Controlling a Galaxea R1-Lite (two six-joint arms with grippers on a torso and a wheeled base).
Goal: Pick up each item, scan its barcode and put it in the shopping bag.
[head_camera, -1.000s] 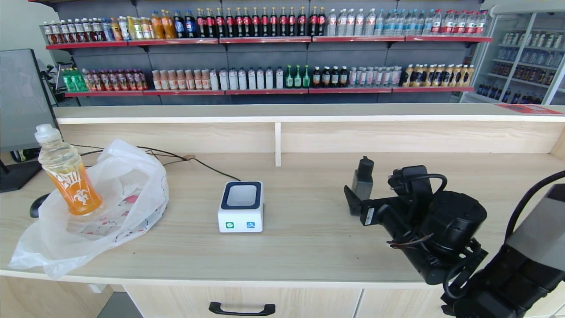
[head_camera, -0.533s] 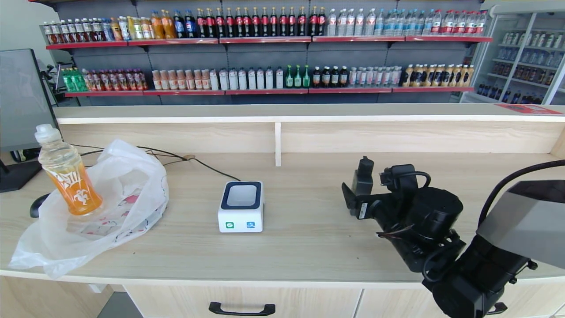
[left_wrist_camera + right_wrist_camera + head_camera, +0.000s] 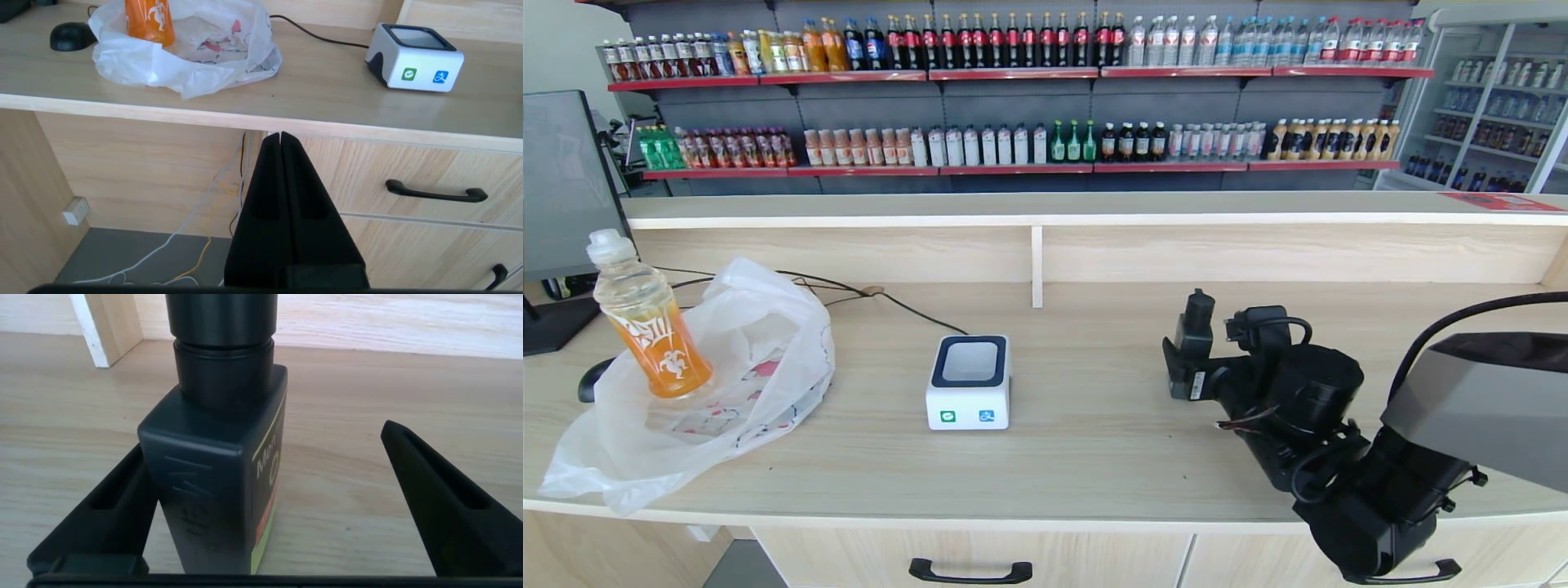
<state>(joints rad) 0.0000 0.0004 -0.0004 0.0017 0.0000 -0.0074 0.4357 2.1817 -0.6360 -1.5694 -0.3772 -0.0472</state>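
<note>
1. Dark flat-sided bottle (image 3: 1195, 327), black cap up: stands upright on the wooden counter (image 3: 1094, 457), on the robot's right side, well apart from the white scanner (image 3: 969, 382) at mid-counter.
2. Sits between the spread fingers of the right gripper (image 3: 1186, 367), long axis vertical and so crosswise to the level claw. In the right wrist view, lies just beside one finger (image 3: 114, 506), with a wide gap to the other (whether it touches the near finger cannot be told).
3. Right claw released, nothing grasped yet, and by far the nearer of the two arms. Judged next: a squeeze on the bottle's flat sides, below the cap, then a lift toward the scanner.
4. Left gripper (image 3: 281, 147) clenched on nothing. Hangs below the counter's front edge, before the drawer fronts (image 3: 433, 193), far from the dark bottle.
5. Farther out on the left: orange drink bottle (image 3: 645, 318) upright in the white shopping bag (image 3: 760, 359), with a black mouse (image 3: 592, 380) just beside the bag.
6. Against the picture a second back: right wrist lies closer in to the dark bottle, with the fingers further along its sides. Dark bottle, scanner, bag and orange bottle unmoved.
</note>
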